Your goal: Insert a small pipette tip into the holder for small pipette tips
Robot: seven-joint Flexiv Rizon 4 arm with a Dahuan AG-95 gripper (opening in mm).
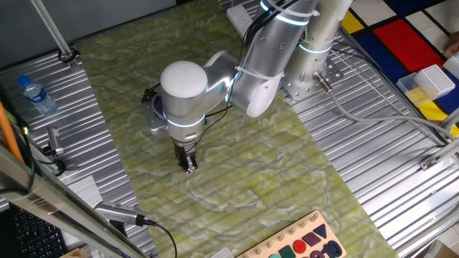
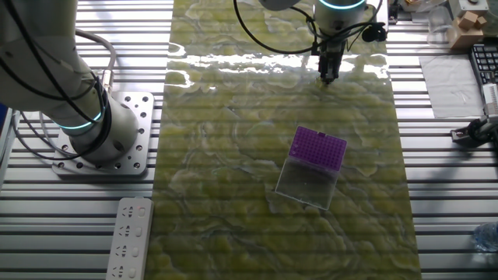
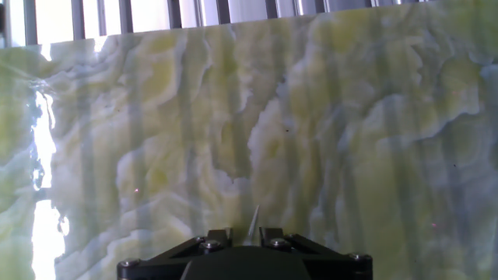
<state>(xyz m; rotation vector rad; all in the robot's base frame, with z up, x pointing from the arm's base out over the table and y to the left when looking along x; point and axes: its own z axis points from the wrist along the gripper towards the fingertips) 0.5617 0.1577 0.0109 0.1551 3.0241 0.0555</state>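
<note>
Plainly, the gripper [image 1: 188, 166] hung low over the green marbled mat [image 1: 272, 179], its fingers pointing straight down. In the hand view the two fingers [image 3: 219, 236] stood nearly together, and between them a thin pale pipette tip [image 3: 253, 223] stuck out, pinched at its wide end with its point toward the mat. Only that short sliver of the tip showed; in both fixed views it was too small to make out at the gripper [image 2: 328, 74].

The holder for small pipette tips [image 2: 317, 148] lay on the mat well apart from the gripper, nearer the middle of the mat in the other fixed view. Its purple top sat tilted against the mat's edges, and a pale translucent part [image 2: 306, 183] spread out from beneath it toward the camera. Its holes could not be told apart at that size. In the one fixed view most of the holder was hidden behind the arm's rounded white joint [image 1: 185, 80]; only a purple sliver [image 1: 158, 106] peeked out at the joint's left side. The hand view showed none of it, only mat and slatted table beyond.

At the right edge of the one fixed view a clear box with a white grid top [image 1: 435, 79] sat partly cut off. A water bottle [image 1: 36, 94] lay on the slatted metal table [image 1: 373, 158] at the left.
</note>
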